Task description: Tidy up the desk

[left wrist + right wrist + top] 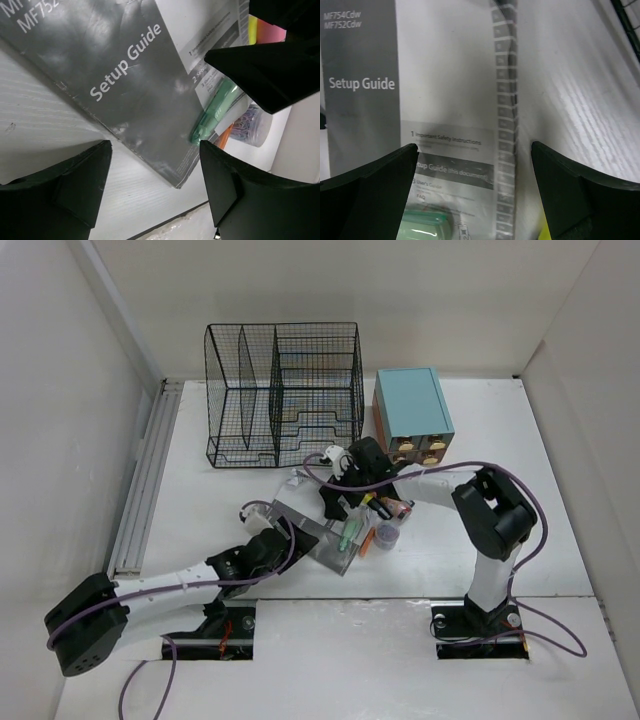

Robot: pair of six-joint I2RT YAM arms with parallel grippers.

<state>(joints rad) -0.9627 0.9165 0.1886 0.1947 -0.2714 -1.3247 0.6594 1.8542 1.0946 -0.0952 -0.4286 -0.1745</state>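
The white desk (520, 530) carries a grey and white Setup Guide booklet (318, 540) near the middle. A green highlighter (350, 535) lies on the booklet's right part. My left gripper (285, 540) is open and empty, low over the booklet's near left corner (125, 75), with its fingers (75, 185) astride that corner. My right gripper (340, 502) is open and empty, hovering over the booklet's far part (445, 100). The highlighter shows at the bottom of the right wrist view (425, 227) and in the left wrist view (217, 110).
A black wire rack (285, 395) stands at the back, with a teal-topped drawer box (412, 410) to its right. Several markers (380, 508) and a small jar of paper clips (385, 537) lie right of the booklet. White walls border the desk.
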